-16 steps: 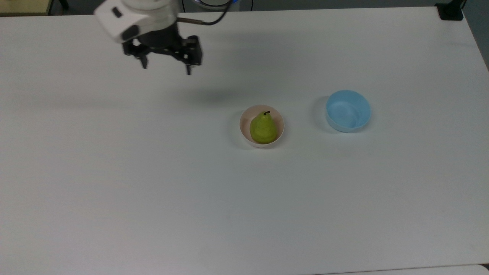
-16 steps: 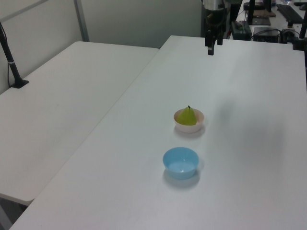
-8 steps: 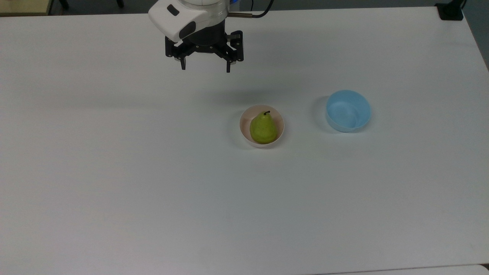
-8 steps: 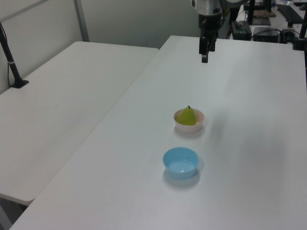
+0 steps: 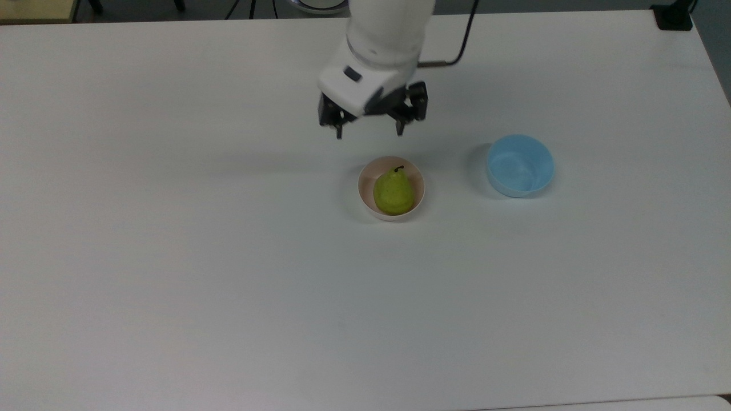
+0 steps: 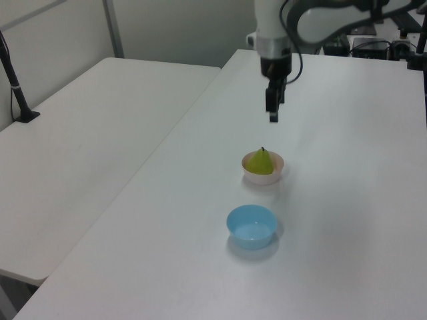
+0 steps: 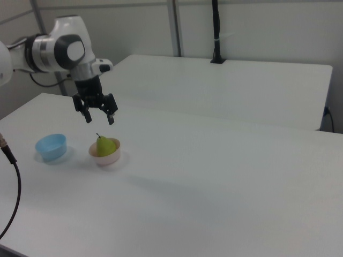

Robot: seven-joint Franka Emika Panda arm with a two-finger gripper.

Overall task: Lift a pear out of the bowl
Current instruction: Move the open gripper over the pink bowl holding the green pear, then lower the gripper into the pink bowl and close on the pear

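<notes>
A yellow-green pear [image 5: 393,192] [image 6: 261,162] [image 7: 106,145] with a short dark stem sits upright in the small pale pink bowl [image 5: 365,194] [image 6: 265,177] [image 7: 106,157] near the middle of the white table. My gripper [image 5: 369,133] [image 6: 272,116] [image 7: 98,118] hangs open in the air above the table, its fingers pointing down with nothing between them. In the top view it is just above and slightly left of the bowl, clear of the pear.
An empty light blue bowl [image 5: 520,165] [image 6: 251,227] [image 7: 51,146] stands to the pink bowl's right in the top view. A second white table [image 6: 80,147] adjoins at the left view's left. A black post [image 7: 216,32] rises from the far table.
The arm has swung rightward in the top view and come lower, from the table's far left area to just beside the pink bowl. Pear and bowls have not moved.
</notes>
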